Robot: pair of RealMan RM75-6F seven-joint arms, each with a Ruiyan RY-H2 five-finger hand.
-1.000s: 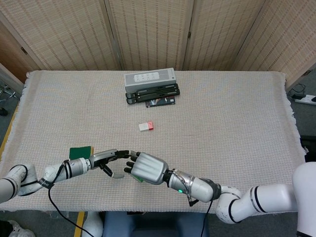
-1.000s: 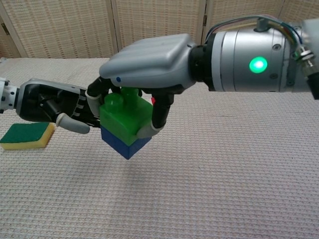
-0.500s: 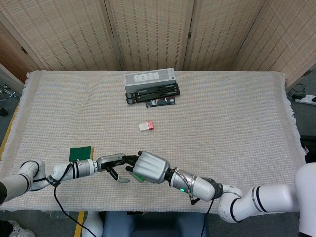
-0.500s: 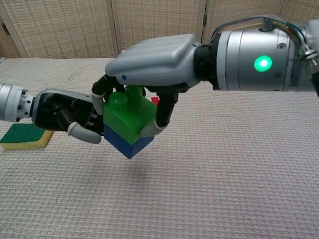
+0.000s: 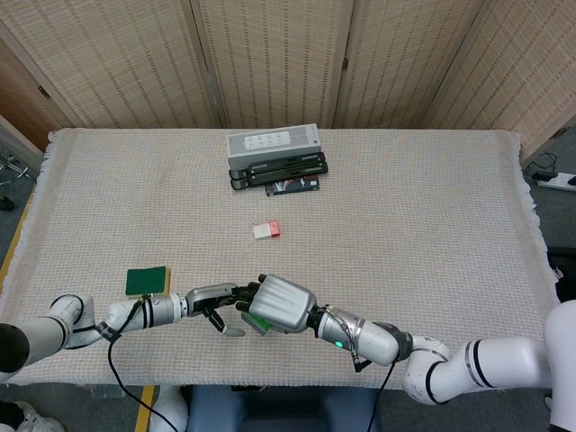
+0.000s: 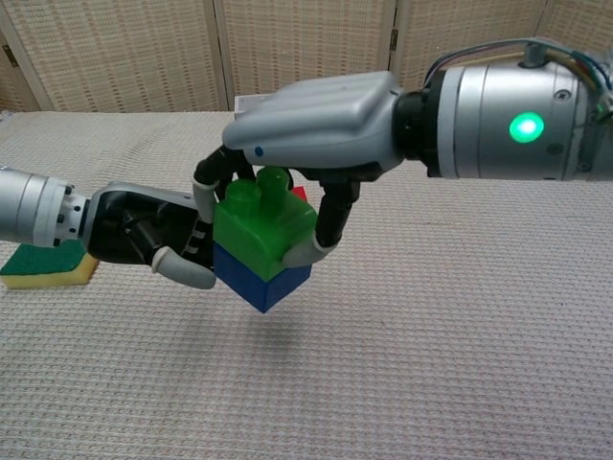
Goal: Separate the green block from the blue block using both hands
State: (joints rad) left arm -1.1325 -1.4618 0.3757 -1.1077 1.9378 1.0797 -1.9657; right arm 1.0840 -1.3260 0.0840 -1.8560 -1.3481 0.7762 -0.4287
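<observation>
The green block (image 6: 261, 220) is held above the counter (image 6: 431, 364) by the right robot hand (image 6: 316, 129), whose fingers (image 6: 330, 206) are curled down around the block's sides while the grey back of the hand covers it from above. The two round studs on top of the green block are seen just under the palm. The blue block (image 6: 263, 278) is attached under the green one, and the two are joined together and tilted, with one corner of the blue block pointing down. A faint shadow is seen on the woven cloth under them, so the pair is not touching the counter.

The left robot hand (image 6: 158, 240) is brought in from the left side (its dark palm is turned to the blocks). Its fingers (image 6: 184, 268) are placed close against the left face of the blue block, but a firm grip cannot be confirmed from either view.

In the head view the two hands are seen meeting near the front edge of the counter, with only a small part of green (image 5: 256, 322) visible between them.

A green and yellow sponge (image 6: 48, 264) lies flat on the cloth behind the left forearm. Further back a small white and red object (image 5: 266, 230) is lying, and at the far side a grey box (image 5: 274, 140) stands beside flat black devices (image 5: 277, 171).
</observation>
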